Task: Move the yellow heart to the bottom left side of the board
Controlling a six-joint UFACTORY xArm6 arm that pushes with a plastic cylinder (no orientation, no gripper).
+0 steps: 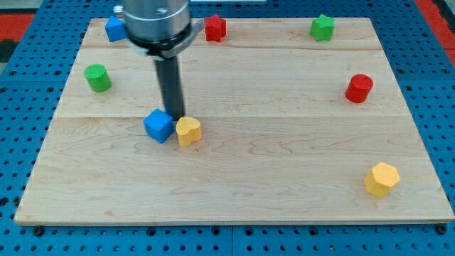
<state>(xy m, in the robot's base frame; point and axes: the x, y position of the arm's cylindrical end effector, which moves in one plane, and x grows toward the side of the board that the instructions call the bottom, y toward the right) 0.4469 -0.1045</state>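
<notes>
The yellow heart [188, 131] lies on the wooden board [270, 178], left of its middle. A blue cube [158, 126] sits right beside it on its left, touching or nearly so. My tip [175, 116] stands just behind the two, above the gap between the cube and the heart, close to the heart's top left edge. The dark rod rises from there to the arm's grey body at the view's top.
A green cylinder [97, 77] at the left. A blue block [115, 28] and a red block [215, 28] at the top. A green star [322, 28] at the top right. A red cylinder [359, 88] at the right. A yellow hexagon [382, 178] at the bottom right.
</notes>
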